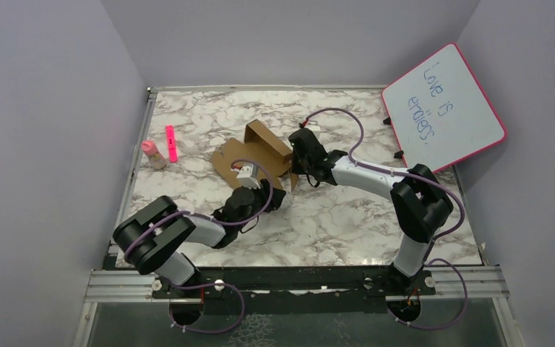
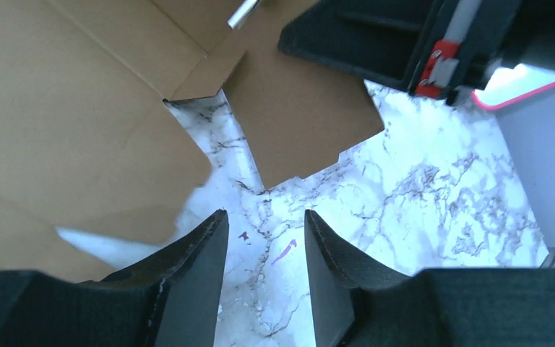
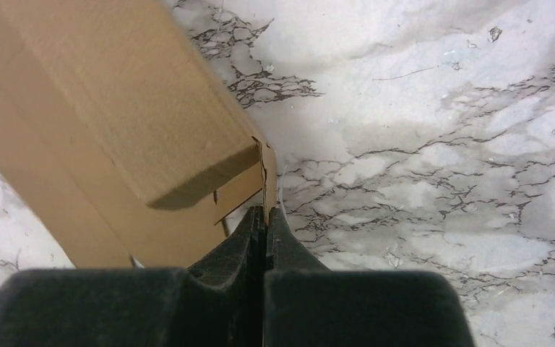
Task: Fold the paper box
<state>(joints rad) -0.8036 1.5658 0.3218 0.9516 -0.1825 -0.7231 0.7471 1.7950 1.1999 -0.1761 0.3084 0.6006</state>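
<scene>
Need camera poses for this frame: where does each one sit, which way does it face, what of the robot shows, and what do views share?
Top external: above and behind the bases, looking down on the table; left arm, right arm, paper box, whiteboard.
Left wrist: on the left arm, looking past its open left pincer at table and paper box; right arm at top.
Right wrist: looking down the right pincer, shut on a paper box flap.
Shared: the paper box, in all three.
</scene>
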